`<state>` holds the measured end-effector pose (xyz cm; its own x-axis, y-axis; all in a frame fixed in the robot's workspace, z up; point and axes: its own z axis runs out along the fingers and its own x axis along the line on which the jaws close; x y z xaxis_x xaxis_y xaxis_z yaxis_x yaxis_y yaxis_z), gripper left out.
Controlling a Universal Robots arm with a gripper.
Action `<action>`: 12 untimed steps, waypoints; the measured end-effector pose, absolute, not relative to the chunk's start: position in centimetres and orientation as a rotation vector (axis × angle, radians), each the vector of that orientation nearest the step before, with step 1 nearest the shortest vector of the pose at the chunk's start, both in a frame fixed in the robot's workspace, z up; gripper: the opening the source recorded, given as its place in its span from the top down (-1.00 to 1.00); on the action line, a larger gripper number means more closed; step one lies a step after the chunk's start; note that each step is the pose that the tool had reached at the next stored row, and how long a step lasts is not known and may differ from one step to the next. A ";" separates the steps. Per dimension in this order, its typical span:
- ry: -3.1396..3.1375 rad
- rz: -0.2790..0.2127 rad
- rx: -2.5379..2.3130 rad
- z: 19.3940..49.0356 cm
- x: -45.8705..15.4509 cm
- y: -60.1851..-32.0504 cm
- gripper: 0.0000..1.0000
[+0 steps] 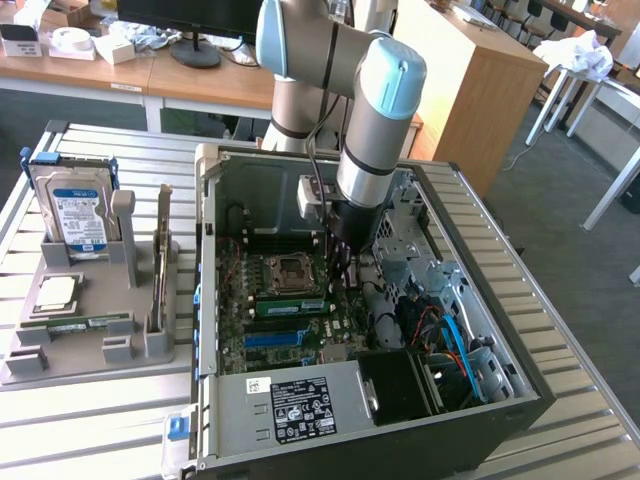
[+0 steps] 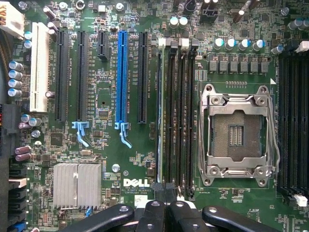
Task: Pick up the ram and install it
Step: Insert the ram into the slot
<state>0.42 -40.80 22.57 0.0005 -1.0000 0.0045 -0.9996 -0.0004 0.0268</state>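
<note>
The end effector (image 2: 164, 205) is shut tight above the ram (image 2: 159, 116), which is seen standing edge-up in its slot beside the socket (image 2: 236, 133), likely being pressed home.

My gripper (image 1: 338, 272) hangs inside the open computer case (image 1: 520, 340), over the motherboard (image 1: 262, 345), just beside the processor socket (image 1: 288, 270), above the ram (image 1: 290, 306); the parts tray (image 1: 90, 355) sits outside, toward the exterior view's left.

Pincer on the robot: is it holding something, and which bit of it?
Hard to tell. The shut pincer sits at one end of the upright ram; the touch itself is hidden.
</note>
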 end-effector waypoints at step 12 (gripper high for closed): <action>-2.205 -0.024 2.206 22.4 0.4 -40.8 0.80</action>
<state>0.43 -40.80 22.41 0.0006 -1.0000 0.0046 -0.9996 -0.0004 0.0267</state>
